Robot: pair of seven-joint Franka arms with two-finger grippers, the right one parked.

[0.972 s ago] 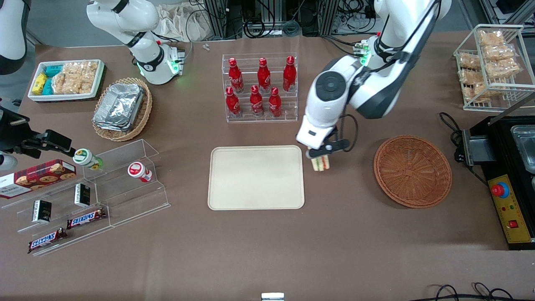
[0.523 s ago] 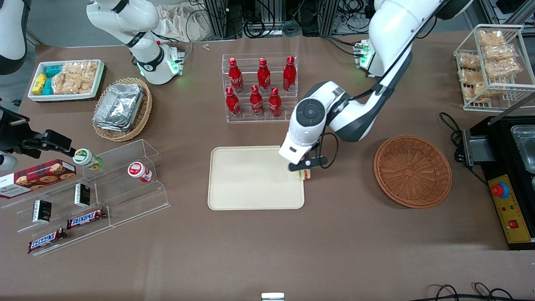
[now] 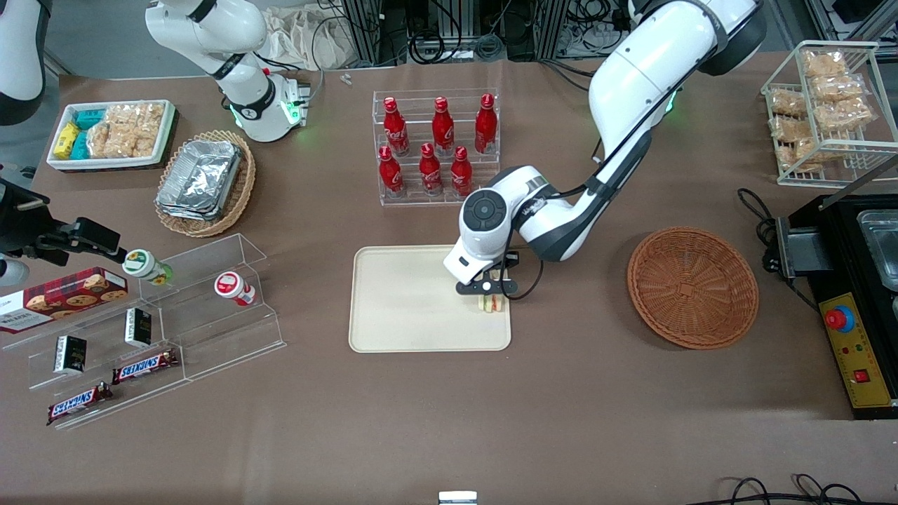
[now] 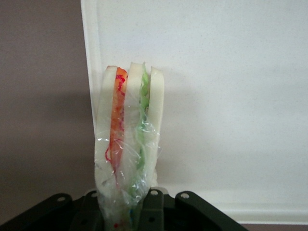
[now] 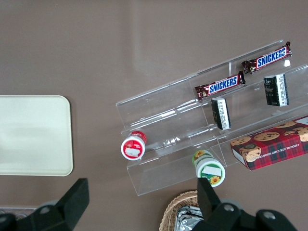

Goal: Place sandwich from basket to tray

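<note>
Cream-beige and broad, the tray lies under me on the brown table, the largest thing in my reach, with its working-arm edge just beneath my load. The reddish-brown wicker basket sits well apart toward the working arm's end of the table, nothing in it that I can see. Farther from the front camera than the tray stands the clear rack of red cola bottles.

My gripper hangs above the tray close to that edge, fingers closed on the wrapped end of the sandwich. In my wrist view the sandwich juts straight out from my fingers, bread slices on edge, orange-red layer on one side and green on the other, film crinkled around it. Its long axis runs away from my fingertips over the tray, with the tray's rim close beside it.

I judge the carry nearly done: what remains is to lower and let go. The rim is the risk, since a wedge released this close to it could tip onto the table.
</note>
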